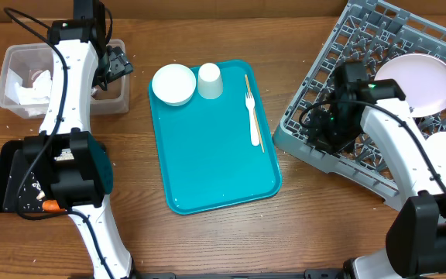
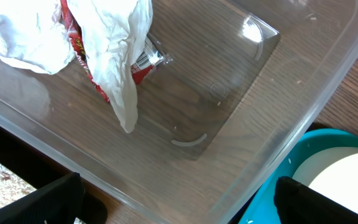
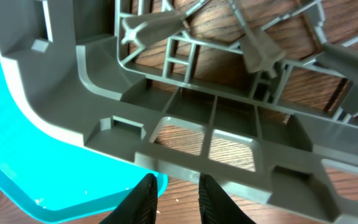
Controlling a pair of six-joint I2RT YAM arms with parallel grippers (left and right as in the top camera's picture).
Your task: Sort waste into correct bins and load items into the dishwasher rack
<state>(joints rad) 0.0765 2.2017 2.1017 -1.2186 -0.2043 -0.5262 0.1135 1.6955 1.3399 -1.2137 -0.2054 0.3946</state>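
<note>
Right end effector [image 3: 176,199] first: its fingers are narrowly parted, with nothing between them that I can see. The tips sit just at the rim of the grey rack [image 3: 229,168], beside the corner of the teal tray [image 3: 42,155]. Moving carelessly here, I could hook the lattice and jolt the rack, toppling the plate [image 1: 418,81] propped among the pegs.

The left end effector [image 2: 179,202] is spread wide and empty above the clear tub [image 2: 303,124]. If it dips, a finger could catch the thin wall and skid the light tub across the tabletop [image 1: 207,248].

The rack is hard moulded plastic with open squares, and the tray is smooth and glossy. The napkin [image 2: 117,50] is soft and crumpled, the red wrapper [image 2: 138,71] crinkly foil. The bowl [image 1: 173,84], cup [image 1: 210,80] and fork [image 1: 253,120] wait on the tray. All three are slick, and the fork lies flat, so I judge it awkward to pinch.
</note>
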